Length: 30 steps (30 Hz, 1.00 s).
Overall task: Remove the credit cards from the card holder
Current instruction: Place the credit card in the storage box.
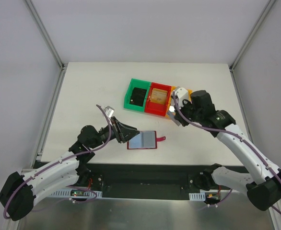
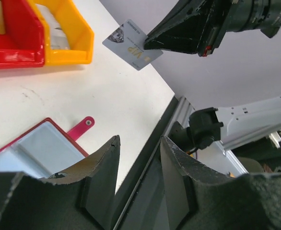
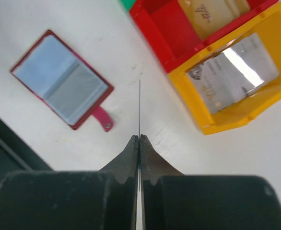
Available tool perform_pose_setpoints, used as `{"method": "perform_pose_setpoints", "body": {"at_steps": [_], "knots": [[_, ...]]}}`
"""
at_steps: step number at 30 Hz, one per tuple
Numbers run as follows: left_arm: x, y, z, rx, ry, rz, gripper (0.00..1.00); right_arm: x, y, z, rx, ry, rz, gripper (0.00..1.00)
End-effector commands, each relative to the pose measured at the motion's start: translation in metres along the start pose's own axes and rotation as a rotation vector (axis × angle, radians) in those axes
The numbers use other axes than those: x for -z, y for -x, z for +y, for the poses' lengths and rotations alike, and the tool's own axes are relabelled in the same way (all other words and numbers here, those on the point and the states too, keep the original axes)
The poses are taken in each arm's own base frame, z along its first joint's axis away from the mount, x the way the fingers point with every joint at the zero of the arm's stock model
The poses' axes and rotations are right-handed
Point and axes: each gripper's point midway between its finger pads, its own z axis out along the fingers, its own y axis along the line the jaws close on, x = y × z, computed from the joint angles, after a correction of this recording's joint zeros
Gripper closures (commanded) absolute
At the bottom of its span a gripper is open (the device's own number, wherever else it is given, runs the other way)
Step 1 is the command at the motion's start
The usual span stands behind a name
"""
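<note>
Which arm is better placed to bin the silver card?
Right. The right gripper is shut on the silver card near the orange bin; the left gripper hangs open by the card holder.

Robot lab: white table (image 1: 92,91), aluminium frame posts (image 1: 43,29), blank walls (image 1: 13,96).

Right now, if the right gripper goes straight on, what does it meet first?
Probably bare table between the card holder and the yellow bin; the card in the right gripper would touch first.
</note>
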Motion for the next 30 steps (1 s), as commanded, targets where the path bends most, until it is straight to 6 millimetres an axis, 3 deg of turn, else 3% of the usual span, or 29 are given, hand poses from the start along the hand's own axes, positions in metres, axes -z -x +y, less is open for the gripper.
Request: {"method": "perform_pose_setpoints", "body": {"at_steps": [1, 4, 9, 20, 30], "knots": [[0.000, 0.009, 0.013, 0.003, 0.065, -0.056, 0.62, -0.003, 0.019, -0.050, 0.265, -0.161, -0.019, 1.00], [0.001, 0.001, 0.015, 0.018, 0.063, -0.030, 0.63, -0.005, 0.035, -0.070, 0.255, -0.130, -0.039, 1.00], [0.003, -0.012, 0.014, 0.062, 0.046, 0.016, 0.64, -0.025, 0.035, -0.093, 0.246, -0.061, -0.010, 1.00], [0.012, -0.029, 0.024, 0.089, 0.079, 0.054, 0.66, -0.069, 0.016, -0.113, 0.254, 0.108, 0.043, 1.00], [0.010, -0.035, 0.035, 0.099, 0.121, 0.072, 0.66, -0.092, -0.001, -0.131, 0.296, 0.163, 0.072, 1.00]]}}
